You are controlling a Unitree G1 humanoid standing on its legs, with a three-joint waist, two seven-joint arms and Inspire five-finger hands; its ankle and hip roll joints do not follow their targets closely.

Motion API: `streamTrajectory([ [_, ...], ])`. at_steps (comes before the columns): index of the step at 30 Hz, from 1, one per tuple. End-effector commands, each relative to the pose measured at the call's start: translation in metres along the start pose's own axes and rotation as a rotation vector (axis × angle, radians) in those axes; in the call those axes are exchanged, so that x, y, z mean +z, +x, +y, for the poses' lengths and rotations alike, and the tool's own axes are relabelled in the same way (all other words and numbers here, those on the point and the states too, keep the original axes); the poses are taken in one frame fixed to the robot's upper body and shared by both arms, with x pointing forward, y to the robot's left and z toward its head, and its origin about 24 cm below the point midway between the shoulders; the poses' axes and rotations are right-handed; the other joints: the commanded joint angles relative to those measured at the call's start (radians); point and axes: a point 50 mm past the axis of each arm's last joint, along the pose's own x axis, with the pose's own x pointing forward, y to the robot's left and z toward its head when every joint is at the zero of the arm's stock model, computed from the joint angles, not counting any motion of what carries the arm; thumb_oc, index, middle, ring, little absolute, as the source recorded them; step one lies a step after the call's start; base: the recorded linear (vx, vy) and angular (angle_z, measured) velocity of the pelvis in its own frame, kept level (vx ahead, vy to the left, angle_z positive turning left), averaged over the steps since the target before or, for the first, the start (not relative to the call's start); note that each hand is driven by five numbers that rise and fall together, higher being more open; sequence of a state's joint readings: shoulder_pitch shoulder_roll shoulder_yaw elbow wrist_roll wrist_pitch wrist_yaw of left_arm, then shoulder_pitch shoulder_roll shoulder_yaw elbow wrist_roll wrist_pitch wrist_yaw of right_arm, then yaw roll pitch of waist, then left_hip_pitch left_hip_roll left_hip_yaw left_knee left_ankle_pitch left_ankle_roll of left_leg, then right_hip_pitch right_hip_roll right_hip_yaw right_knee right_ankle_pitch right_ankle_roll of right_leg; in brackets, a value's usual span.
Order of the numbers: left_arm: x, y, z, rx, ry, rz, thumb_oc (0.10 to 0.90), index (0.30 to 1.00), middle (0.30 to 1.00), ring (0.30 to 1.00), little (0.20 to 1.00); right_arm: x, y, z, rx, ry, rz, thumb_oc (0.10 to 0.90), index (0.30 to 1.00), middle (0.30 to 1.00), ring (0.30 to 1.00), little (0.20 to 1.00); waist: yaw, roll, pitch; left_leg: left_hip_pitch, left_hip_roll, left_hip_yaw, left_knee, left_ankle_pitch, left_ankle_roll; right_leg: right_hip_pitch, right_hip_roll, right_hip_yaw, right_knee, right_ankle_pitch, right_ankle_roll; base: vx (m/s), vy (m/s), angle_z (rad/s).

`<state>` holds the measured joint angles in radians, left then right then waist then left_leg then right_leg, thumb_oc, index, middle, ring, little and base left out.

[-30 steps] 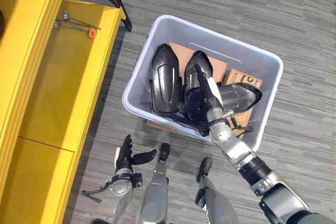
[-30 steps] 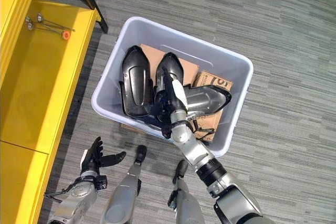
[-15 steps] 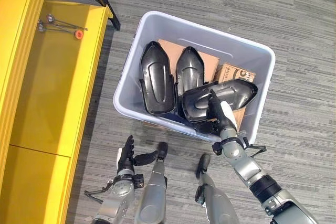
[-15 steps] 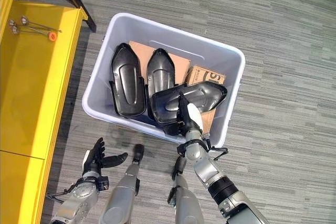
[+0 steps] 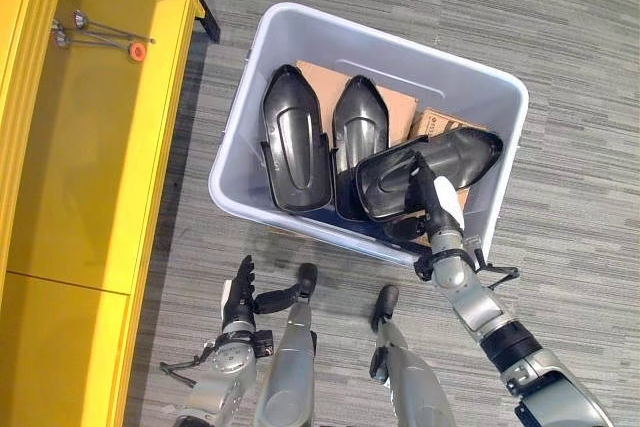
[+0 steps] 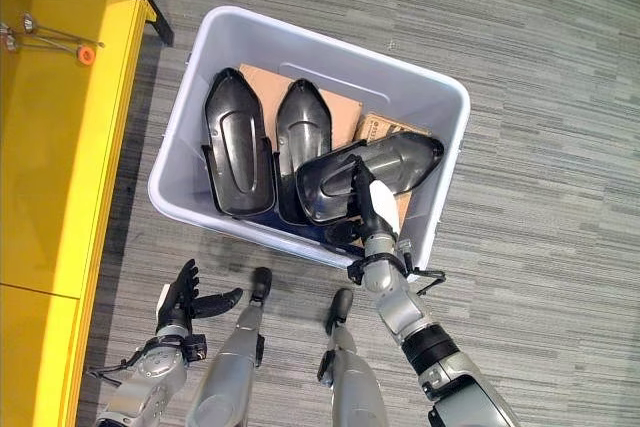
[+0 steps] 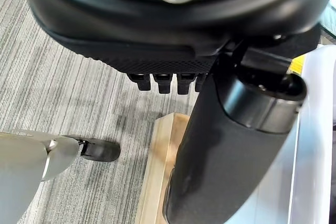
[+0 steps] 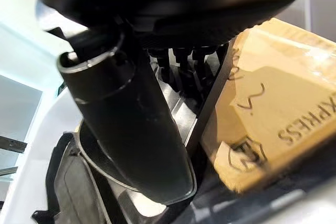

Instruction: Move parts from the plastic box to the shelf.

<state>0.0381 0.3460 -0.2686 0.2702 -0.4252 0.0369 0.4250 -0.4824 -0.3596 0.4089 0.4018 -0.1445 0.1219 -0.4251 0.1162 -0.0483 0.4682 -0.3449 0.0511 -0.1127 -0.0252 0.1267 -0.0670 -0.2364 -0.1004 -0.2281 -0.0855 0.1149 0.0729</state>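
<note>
Three black parts (image 5: 296,142) in plastic box (image 5: 380,43); right robot hand (image 5: 437,209) open at tilted part (image 5: 425,164); left robot hand (image 5: 240,295) spread.

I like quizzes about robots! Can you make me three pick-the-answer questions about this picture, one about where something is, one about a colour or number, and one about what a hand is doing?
1. Where are the black moulded plastic parts?
A. on the shelf
B. in the pale grey plastic box
C. on the carpet

2. What colour is the long metal shelf?
A. yellow
B. green
C. white

3. What is the right hand doing?
A. hanging open
B. resting on the shelf
C. gripping one part

Answers: 1 B, all three lie inside the box. 2 A, it is bright yellow. 3 A, its fingers are spread at the tilted part.
</note>
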Motion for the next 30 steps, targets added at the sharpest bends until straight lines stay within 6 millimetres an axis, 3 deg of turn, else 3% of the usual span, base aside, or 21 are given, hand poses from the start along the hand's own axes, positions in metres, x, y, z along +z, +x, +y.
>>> streamTrajectory([
  [1, 0.01, -0.005, 0.012, 0.022, -0.005, -0.089, 0.9, 1.0, 1.0, 1.0, 1.0, -0.023, 0.013, -0.059, -0.232, -0.103, 0.066, 0.9, 1.0, 1.0, 1.0, 1.0, -0.004, 0.004, -0.021, 0.01, 0.043, 0.008, 0.002, -0.011, -0.002, -0.029, -0.091, -0.009, 0.023, -0.023, 0.104, 0.0, 0.0, 0.0],
  [2, 0.01, -0.005, 0.012, 0.022, -0.005, -0.089, 0.9, 1.0, 1.0, 1.0, 1.0, -0.023, 0.013, -0.059, -0.232, -0.103, 0.066, 0.9, 1.0, 1.0, 1.0, 1.0, -0.004, 0.004, -0.021, 0.01, 0.043, 0.008, 0.002, -0.011, -0.002, -0.029, -0.091, -0.009, 0.023, -0.023, 0.104, 0.0, 0.0, 0.0],
  [6, 0.013, -0.005, 0.013, 0.002, -0.009, -0.102, 0.9, 1.0, 1.0, 1.0, 1.0, -0.04, 0.023, -0.098, -0.27, -0.259, 0.128, 0.9, 1.0, 1.0, 1.0, 1.0, -0.001, 0.004, -0.017, 0.003, 0.043, 0.004, -0.004, -0.005, -0.005, -0.036, -0.088, -0.008, 0.023, -0.021, 0.105, 0.0, 0.0, 0.0],
  [9, 0.013, -0.005, 0.013, -0.004, -0.014, -0.098, 0.9, 1.0, 1.0, 1.0, 1.0, -0.055, 0.024, -0.106, -0.257, -0.246, 0.209, 0.9, 1.0, 1.0, 1.0, 1.0, 0.001, 0.002, -0.012, 0.004, 0.044, 0.003, -0.006, -0.003, -0.006, -0.038, -0.087, -0.008, 0.025, -0.02, 0.104, 0.0, 0.0, 0.0],
  [19, 0.015, -0.005, 0.012, -0.049, -0.004, -0.107, 0.9, 1.0, 1.0, 1.0, 1.0, -0.087, 0.015, -0.16, -0.188, -0.583, 0.314, 0.9, 1.0, 1.0, 1.0, 1.0, -0.001, -0.006, -0.004, 0.013, 0.052, -0.001, -0.013, 0.0, -0.013, -0.035, -0.077, -0.007, 0.028, -0.028, 0.102, 0.0, -0.002, 0.01],
  [24, 0.015, -0.005, 0.011, -0.063, -0.001, -0.106, 0.9, 1.0, 1.0, 1.0, 1.0, -0.094, 0.01, -0.174, -0.165, -0.636, 0.344, 0.9, 1.0, 1.0, 1.0, 1.0, -0.008, -0.014, -0.007, 0.009, 0.054, -0.003, -0.011, 0.002, -0.014, -0.039, -0.075, -0.004, 0.028, -0.028, 0.102, 0.0, 0.0, 0.0],
  [30, 0.017, -0.002, 0.012, -0.052, -0.011, -0.103, 0.9, 1.0, 1.0, 1.0, 1.0, -0.079, 0.012, -0.174, -0.18, -0.536, 0.275, 0.9, 1.0, 1.0, 1.0, 1.0, -0.018, -0.024, -0.013, 0.02, 0.059, 0.004, -0.016, 0.0, -0.016, -0.032, -0.071, 0.004, 0.027, -0.032, 0.101, 0.0, 0.0, 0.0],
])
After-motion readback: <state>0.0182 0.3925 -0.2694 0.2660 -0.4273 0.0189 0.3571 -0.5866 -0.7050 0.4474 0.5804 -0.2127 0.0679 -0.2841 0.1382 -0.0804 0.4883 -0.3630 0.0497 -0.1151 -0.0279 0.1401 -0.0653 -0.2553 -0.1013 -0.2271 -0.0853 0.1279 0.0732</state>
